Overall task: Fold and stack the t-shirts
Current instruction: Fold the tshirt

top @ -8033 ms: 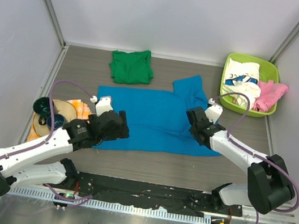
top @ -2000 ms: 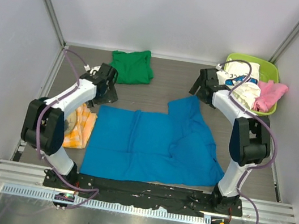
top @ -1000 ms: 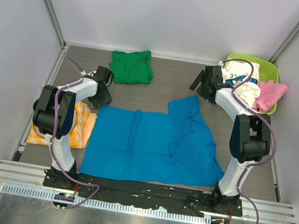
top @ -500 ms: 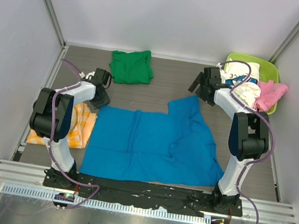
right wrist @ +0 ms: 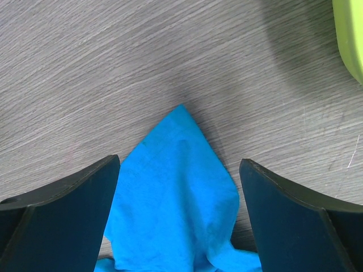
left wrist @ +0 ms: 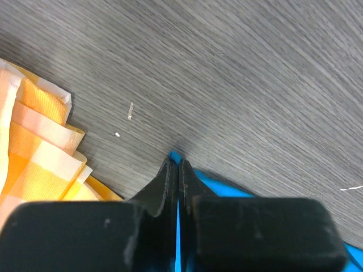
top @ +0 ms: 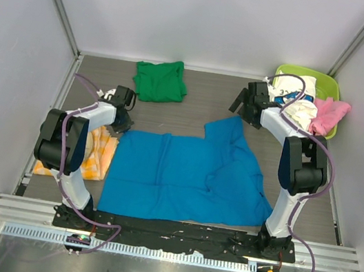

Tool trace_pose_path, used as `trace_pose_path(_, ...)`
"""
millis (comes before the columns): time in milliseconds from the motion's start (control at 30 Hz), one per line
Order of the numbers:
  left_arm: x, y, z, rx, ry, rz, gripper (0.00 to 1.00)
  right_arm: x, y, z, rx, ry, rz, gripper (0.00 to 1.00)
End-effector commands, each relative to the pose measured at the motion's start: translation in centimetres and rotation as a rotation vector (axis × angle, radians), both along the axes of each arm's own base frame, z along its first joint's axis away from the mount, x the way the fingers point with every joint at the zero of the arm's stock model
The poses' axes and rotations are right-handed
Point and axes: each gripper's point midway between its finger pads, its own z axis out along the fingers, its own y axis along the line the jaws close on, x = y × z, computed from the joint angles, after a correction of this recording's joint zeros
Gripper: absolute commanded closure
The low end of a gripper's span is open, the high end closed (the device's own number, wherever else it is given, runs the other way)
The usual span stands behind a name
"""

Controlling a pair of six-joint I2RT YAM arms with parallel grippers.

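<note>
I am looking at the grey wood-grain table (top: pixel 209 99) from the top view, and only this view gives me the whole layout. The blue t-shirt (top: pixel 183 171) lies spread nearly flat across the middle, soft and lightly creased, with one pointed flap reaching toward the far right.

A lime plastic basin (top: pixel 330 80) sits in the far right corner, holding a crumpled white printed shirt (top: pixel 294 92) and a pink shirt (top: pixel 328 115) that droops over its rim. The green t-shirt (top: pixel 160 81) is folded up at the far side, well apart from the blue one. An orange-yellow checked cloth (top: pixel 98 153) lies just beside the blue shirt's left edge.

My right wrist camera shows what the top view cannot. The right gripper (right wrist: pixel 178 163) has its fingers wide apart, straddling the flap's tip.

On the left wrist camera, the left gripper (left wrist: pixel 174 164) has its fingers pressed together on the shirt's far left corner, with a thin blue sliver between them.
</note>
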Motion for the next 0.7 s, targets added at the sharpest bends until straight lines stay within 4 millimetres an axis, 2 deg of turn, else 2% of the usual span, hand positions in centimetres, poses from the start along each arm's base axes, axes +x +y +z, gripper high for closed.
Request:
trace_pose_path(0,-2.6,-0.5,-2.0,-0.016,0.102,-0.011,1.00,0.4,-0.1,-0.3,-0.016,-0.018,-0.012,0.07)
trace_pose_path(100,-2.4,-0.4,-1.4,-0.015,0.080,-0.004,1.00,0.5,-0.8,-1.0,-0.044,-0.010,-0.034,0.07)
trace_pose_path(333,-2.4,0.0,-0.4,0.004,0.055,0.003,1.00,1.7,-1.0,-2.4,-0.047,0.007,-0.048,0.11)
trace_pose_path(433,-2.5,0.2,-0.3,0.013,0.050,0.004,1.00,1.9,-1.1,-3.1,-0.055,0.015,-0.057,0.17)
trace_pose_path(667,-2.5,0.2,-0.8,0.012,0.062,0.004,1.00,2.2,-1.3,-3.9,-0.066,0.024,-0.073,0.46)
